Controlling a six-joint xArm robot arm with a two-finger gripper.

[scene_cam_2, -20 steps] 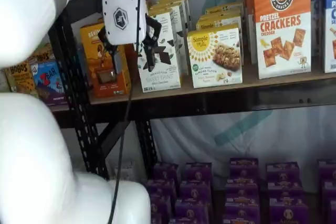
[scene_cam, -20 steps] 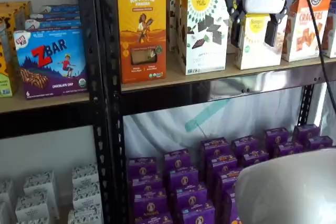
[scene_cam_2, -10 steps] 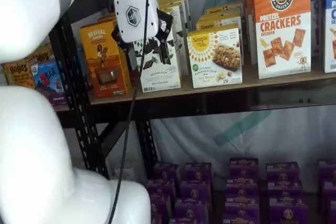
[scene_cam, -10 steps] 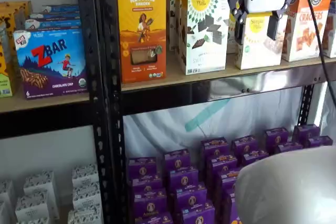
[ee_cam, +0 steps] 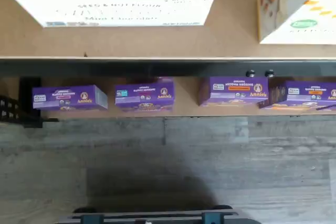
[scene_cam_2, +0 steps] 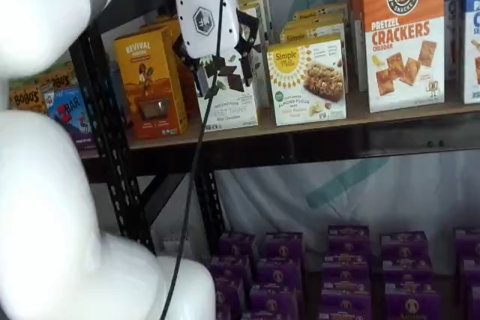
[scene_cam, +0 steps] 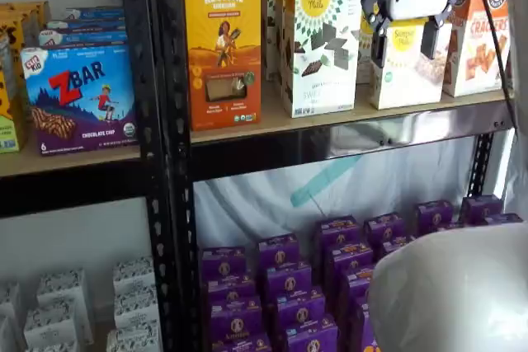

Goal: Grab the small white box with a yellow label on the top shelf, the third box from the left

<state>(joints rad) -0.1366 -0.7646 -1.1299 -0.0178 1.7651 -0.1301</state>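
The small white box [scene_cam: 404,78] with the yellow round logo stands on the top shelf [scene_cam: 330,118], right of a taller white box with chocolate pieces [scene_cam: 318,47]. Both boxes also show in a shelf view, the small white box [scene_cam_2: 307,84] and the taller box [scene_cam_2: 229,106]. My gripper [scene_cam: 403,41] is open and empty, with a plain gap between its black fingers [scene_cam: 378,45]. It hangs in front of the shelf at box height. In a shelf view my gripper [scene_cam_2: 223,73] overlaps the taller box. The wrist view shows a corner of the small box [ee_cam: 299,9] on the shelf board [ee_cam: 157,43].
An orange Revival box [scene_cam: 223,51] stands left of the taller box, and an orange pretzel crackers box [scene_cam_2: 403,35] stands right of the small box. Black uprights [scene_cam: 161,154] frame the bay. Purple boxes [scene_cam: 289,286] fill the level below. Z Bar boxes [scene_cam: 78,96] sit at the left.
My gripper has moved sideways along the shelf front toward the small white box. Its fingers stay apart. The boxes have not moved.
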